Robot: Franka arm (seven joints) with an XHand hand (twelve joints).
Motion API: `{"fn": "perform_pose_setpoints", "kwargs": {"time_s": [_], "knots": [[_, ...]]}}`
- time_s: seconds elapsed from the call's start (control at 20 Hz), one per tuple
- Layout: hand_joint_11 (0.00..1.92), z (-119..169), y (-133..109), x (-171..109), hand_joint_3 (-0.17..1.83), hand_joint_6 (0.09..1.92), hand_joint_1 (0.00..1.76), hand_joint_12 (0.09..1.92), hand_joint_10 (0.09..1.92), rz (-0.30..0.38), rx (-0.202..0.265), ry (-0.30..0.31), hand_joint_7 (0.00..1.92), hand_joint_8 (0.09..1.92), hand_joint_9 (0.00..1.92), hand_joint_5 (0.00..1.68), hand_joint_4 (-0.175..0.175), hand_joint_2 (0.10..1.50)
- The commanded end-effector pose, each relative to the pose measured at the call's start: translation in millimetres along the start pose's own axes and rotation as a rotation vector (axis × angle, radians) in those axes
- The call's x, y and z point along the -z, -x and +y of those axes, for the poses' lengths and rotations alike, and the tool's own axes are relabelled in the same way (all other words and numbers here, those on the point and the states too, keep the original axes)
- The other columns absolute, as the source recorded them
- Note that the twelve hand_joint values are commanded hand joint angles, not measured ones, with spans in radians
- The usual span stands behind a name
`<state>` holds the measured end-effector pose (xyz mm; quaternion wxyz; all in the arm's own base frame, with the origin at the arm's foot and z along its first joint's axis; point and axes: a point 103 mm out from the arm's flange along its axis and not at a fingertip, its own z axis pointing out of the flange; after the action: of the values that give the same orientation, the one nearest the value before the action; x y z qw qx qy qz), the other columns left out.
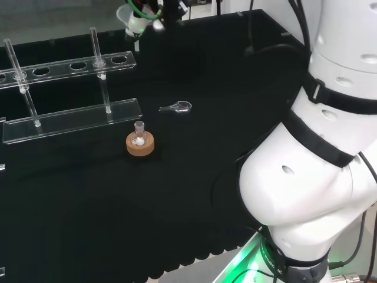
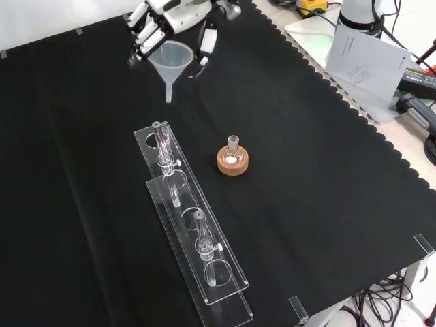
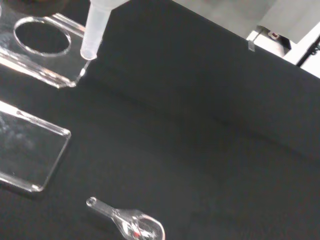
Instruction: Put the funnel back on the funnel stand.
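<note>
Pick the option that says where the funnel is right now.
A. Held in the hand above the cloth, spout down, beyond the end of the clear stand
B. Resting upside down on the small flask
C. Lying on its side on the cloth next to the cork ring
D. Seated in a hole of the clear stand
A: in the front view the hand has its fingers round the funnel, whose spout hangs short of the funnel stand.

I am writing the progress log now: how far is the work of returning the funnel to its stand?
Done: the black and white hand has its fingers curled round the clear plastic funnel and holds it above the cloth. In hand: the stem hangs beyond the end of the clear acrylic funnel stand, close to its end hole. Left: centring over a hole, lowering, releasing.
</note>
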<state>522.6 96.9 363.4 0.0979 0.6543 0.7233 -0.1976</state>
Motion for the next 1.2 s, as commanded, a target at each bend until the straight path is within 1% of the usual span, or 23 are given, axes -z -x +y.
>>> {"fn": "perform_pose_setpoints", "kwargs": {"time_s": [0.05, 0.45, 0.55, 0.65, 1.2], "knots": [[0.53, 27, -26, 12, 0.46, 0.09, 0.71, 1.28, 0.58, -0.02, 0.074, 0.017, 0.6, 0.71, 1.17, 0.5, -0.049, 0.76], [0.53, 32, -34, 8, 0.46, 0.09, 0.71, 1.28, 0.58, -0.031, 0.078, 0.005, 0.6, 0.71, 1.18, 0.5, -0.048, 0.76], [0.53, 34, -36, 6, 0.46, 0.09, 0.71, 1.28, 0.58, -0.024, 0.084, 0.001, 0.6, 0.71, 1.18, 0.5, -0.048, 0.76], [0.53, 36, -38, 4, 0.46, 0.09, 0.71, 1.28, 0.58, -0.029, 0.087, 0.007, 0.6, 0.71, 1.18, 0.5, -0.048, 0.76], [0.52, 49, -38, -7, 0.46, 0.09, 0.71, 1.29, 0.58, -0.021, 0.098, -0.002, 0.61, 0.71, 1.18, 0.52, -0.047, 0.75]]}}
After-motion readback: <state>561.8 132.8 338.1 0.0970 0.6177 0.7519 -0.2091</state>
